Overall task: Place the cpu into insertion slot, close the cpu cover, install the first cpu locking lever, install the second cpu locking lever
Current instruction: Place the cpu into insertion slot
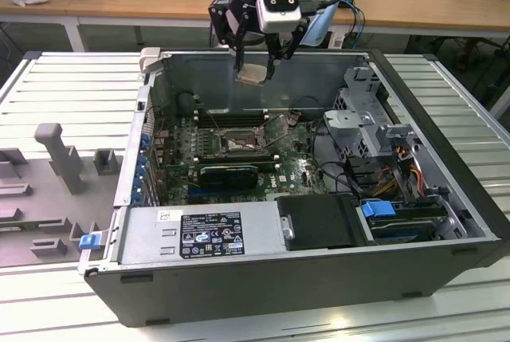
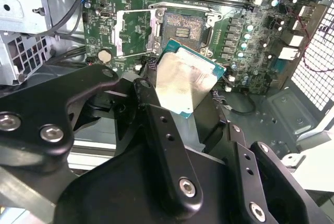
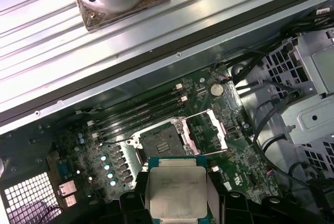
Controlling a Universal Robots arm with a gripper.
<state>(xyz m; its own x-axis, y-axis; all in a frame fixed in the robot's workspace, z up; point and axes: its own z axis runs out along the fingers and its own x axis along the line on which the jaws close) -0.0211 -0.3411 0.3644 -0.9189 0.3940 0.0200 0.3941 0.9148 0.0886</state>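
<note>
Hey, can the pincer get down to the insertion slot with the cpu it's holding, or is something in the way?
Probably yes. The pincer holds the cpu above the open case; the cpu cover is swung aside, so the insertion slot lies bare, with nothing seen across it.

Gripper (image 1: 253, 69) grips cpu (image 1: 249, 76) above open case (image 1: 319, 278) | slot (image 1: 237, 144) on green board (image 1: 299, 171) inside, apart from cpu | grey fixtures (image 1: 60, 155) at exterior view's left

cpu (image 2: 185, 80) silver sq, tilted, aloft above slot | insertion slot (image 3: 160, 143) empty, dark ctr | cpu cover (image 2: 134, 33) open, beside slot
</note>
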